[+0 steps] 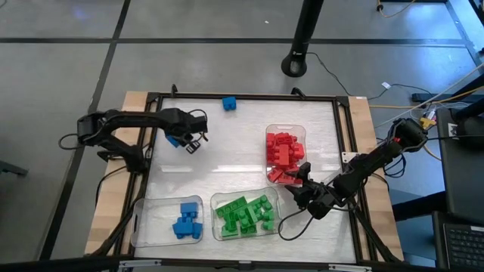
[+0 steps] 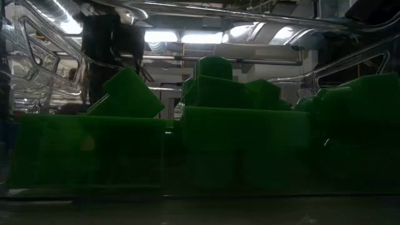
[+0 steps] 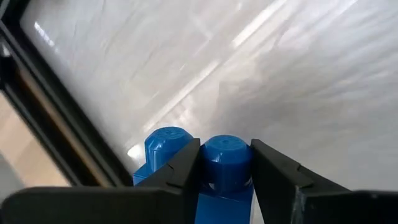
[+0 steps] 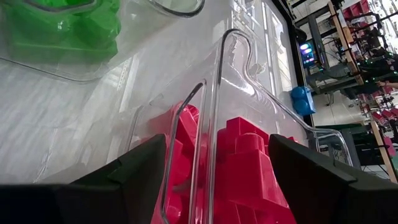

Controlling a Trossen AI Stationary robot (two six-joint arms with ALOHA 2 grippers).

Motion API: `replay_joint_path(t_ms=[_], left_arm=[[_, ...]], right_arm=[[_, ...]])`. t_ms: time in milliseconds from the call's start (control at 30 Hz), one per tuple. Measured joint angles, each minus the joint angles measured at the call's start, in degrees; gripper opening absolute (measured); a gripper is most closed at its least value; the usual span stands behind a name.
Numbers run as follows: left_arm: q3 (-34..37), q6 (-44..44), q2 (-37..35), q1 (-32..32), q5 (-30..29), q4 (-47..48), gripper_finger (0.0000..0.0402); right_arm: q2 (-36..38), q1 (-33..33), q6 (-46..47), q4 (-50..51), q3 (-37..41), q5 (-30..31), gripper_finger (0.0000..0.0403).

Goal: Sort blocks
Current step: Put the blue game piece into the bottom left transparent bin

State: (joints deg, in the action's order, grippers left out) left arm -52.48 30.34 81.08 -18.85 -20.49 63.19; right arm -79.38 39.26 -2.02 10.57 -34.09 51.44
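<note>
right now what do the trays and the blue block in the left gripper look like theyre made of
Trays: the red-block tray looks like clear, thin moulded plastic; you see straight through its wall and the rim catches glints. Blue block, clamped in the left gripper: likely hard plastic with a smooth, slightly glossy finish, going by its solid colour, round moulded studs and soft highlights.

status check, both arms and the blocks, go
Left gripper shut on blue block, above the table's left side. Right gripper open at red tray. One loose blue block at far edge. Nothing in the way.
</note>
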Motion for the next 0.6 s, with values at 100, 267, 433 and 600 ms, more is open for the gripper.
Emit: replay_joint_path(t_ms=[100, 267, 433, 600], left_arm=[[-1.8, 3.0, -1.3, 4.2, 0.0, -0.2, 0.0111], [-4.4, 8.4, -2.9, 12.6, 2.1, 0.9, 0.011], [-6.5, 15.2, -4.5, 21.8, 3.6, 0.6, 0.0111], [-9.3, 22.3, -4.8, 30.9, 3.6, 0.5, 0.0109]], right_arm=[[0.0, 0.0, 0.0, 0.0, 0.0, 0.0, 0.0282], [0.0, 0.0, 0.0, 0.0, 0.0, 0.0, 0.0282], [0.0, 0.0, 0.0, 0.0, 0.0, 0.0, 0.0282], [0.0, 0.0, 0.0, 0.0, 0.0, 0.0, 0.0282]])
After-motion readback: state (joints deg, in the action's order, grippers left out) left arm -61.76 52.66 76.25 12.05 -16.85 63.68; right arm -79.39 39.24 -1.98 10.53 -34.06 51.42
